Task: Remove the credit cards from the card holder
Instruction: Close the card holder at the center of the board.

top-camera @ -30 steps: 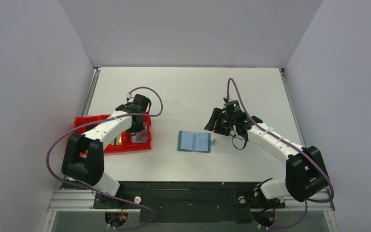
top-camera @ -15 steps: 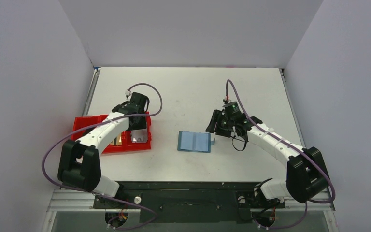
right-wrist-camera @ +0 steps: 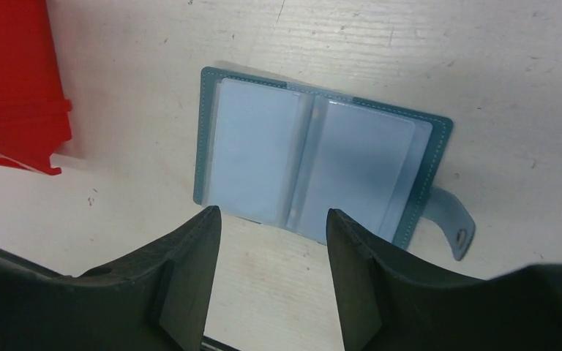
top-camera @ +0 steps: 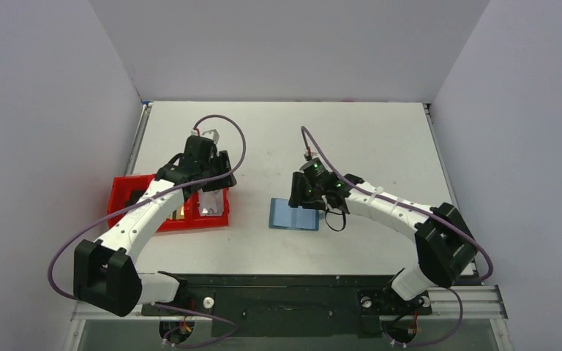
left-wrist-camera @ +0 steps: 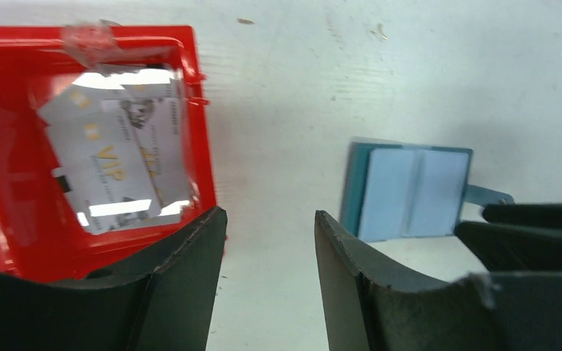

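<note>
We see the card holder [top-camera: 293, 220] lying open and flat near the middle of the white worktop [top-camera: 380, 139], its clear sleeves facing up. In the right wrist view the card holder [right-wrist-camera: 315, 164] shows two pale blue pockets side by side inside a darker teal stitched border. Its snap tab [right-wrist-camera: 455, 221] sticks out at about 4 o'clock.

The right gripper [right-wrist-camera: 271, 213] is over the holder's near edge with its jaws apart and nothing between them. The fingers [right-wrist-camera: 190, 278] hang above the holder without touching it.

At 9 o'clock from the holder, well apart from it, sits the red tray [top-camera: 126, 191]. From the left wrist, we see the credit cards [left-wrist-camera: 117, 172] in the tray compartment nearest the holder. They are at least three pale, glossy cards with gold lettering, lying overlapped and slightly askew. That compartment's red wall [left-wrist-camera: 199, 139] stands between them and the bare worktop.

The left gripper [left-wrist-camera: 269, 216] is above the tray's 3 o'clock edge, its jaws spread and empty, with white worktop showing in the gap. From there the holder [left-wrist-camera: 408, 191] lies off at 4 o'clock.
</note>
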`<state>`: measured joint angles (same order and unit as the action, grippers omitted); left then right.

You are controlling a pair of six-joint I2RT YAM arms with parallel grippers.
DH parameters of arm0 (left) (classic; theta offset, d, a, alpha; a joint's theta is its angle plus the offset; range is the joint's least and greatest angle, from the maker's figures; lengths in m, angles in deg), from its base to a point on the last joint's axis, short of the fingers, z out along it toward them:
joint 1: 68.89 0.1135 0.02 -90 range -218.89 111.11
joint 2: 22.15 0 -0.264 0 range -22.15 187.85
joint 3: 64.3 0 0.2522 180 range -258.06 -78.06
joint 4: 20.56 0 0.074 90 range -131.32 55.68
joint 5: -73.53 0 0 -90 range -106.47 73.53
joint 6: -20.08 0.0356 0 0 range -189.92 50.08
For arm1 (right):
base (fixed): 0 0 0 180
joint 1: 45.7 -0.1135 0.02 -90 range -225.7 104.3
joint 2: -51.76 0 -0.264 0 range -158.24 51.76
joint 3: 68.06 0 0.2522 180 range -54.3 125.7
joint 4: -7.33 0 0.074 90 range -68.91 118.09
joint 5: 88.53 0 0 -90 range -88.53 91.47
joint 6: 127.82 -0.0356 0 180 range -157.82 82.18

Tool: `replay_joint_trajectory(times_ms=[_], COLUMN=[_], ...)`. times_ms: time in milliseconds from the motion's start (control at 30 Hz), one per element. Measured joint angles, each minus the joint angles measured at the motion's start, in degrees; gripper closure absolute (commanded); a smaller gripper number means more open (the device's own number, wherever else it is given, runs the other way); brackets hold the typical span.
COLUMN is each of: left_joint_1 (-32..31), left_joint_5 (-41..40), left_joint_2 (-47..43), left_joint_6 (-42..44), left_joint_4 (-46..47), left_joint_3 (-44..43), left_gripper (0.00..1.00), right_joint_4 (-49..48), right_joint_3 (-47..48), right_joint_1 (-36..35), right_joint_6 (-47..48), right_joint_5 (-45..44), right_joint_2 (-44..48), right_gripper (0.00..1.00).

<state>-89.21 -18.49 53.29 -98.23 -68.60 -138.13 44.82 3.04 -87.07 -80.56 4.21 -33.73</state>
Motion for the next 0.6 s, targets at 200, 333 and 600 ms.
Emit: replay_joint_trajectory(times_ms=[200, 333, 600], left_joint_1=[-1.3, -3.0, -5.2], left_joint_5=[9.0, 12.0, 14.5], left_joint_2=[-1.0, -1.0, -1.0], left_joint_6=[-3.3, -5.1, -7.0], left_joint_4=[5.5, 7.7, 11.0], left_joint_3=[5.5, 8.6, 11.4], left_gripper=[0.54, 0.54, 0.54], right_joint_4=[0.9, 1.5, 2.3], right_joint_3=[5.3, 8.6, 11.6], right_joint_1=[-4.8, -6.7, -8.7], right_joint_6=[-1.1, -1.5, -1.4], right_joint_5=[-4.9, -7.1, -9.6], right_joint_2=[-9.7, -14.7, -20.4], right_gripper=[0.48, 0.47, 0.42])
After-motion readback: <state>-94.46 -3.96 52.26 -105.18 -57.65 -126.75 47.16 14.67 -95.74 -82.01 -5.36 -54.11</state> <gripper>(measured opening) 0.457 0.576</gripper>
